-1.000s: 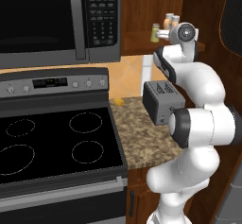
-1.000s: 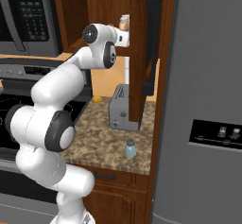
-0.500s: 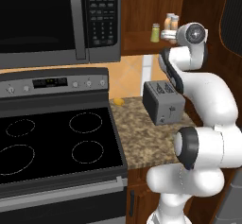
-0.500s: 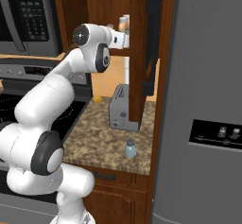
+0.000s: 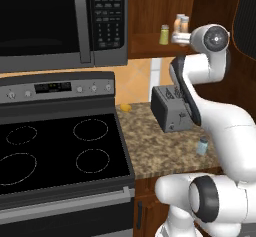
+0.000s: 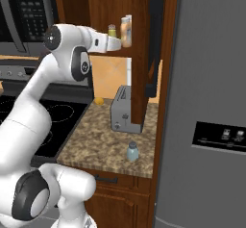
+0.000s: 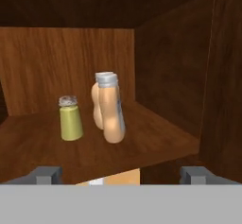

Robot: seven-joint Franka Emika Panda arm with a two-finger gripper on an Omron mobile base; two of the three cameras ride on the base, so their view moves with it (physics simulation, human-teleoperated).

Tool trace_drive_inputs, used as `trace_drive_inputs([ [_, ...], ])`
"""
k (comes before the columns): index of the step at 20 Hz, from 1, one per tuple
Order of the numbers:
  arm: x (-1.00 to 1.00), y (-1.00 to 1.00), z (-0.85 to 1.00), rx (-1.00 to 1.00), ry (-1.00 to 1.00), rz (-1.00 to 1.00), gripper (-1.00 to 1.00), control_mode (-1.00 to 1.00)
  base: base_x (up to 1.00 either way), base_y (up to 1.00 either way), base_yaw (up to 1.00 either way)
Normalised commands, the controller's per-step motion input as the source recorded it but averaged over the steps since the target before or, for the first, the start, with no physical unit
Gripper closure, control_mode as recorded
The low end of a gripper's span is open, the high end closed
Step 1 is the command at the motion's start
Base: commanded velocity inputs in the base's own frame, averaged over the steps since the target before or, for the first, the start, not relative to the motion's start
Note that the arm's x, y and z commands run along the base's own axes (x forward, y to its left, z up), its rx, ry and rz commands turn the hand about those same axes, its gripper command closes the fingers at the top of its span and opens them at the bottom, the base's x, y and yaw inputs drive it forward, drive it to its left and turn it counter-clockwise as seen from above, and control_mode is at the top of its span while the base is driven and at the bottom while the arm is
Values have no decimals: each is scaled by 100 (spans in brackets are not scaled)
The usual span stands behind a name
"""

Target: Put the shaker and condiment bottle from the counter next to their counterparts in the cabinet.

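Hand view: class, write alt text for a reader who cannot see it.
Two pale-orange condiment bottles stand together on the dark wooden cabinet shelf, a yellow-green shaker just to their left. The open claw shows its fingertips at the bottom.

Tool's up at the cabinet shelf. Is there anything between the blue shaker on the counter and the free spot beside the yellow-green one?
Nothing visible blocks it. The shaker stands alone near the counter edge, in front of the toaster. On the shelf, the yellow-green shaker has bare wood beside it; both bottles stand on its other side.
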Motion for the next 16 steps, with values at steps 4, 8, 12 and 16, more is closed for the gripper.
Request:
trace_drive_inputs([
  [4, -100, 15, 17, 0, 0, -2, -100, -100, 0, 0, 0],
  [8, -100, 15, -1, 0, 2, -6, -100, -100, 0, 0, 0],
  [12, -100, 46, -36, -4, 3, -11, -100, -100, 0, 0, 0],
  [16, -100, 17, -54, -2, 0, -22, -100, -100, 0, 0, 0],
])
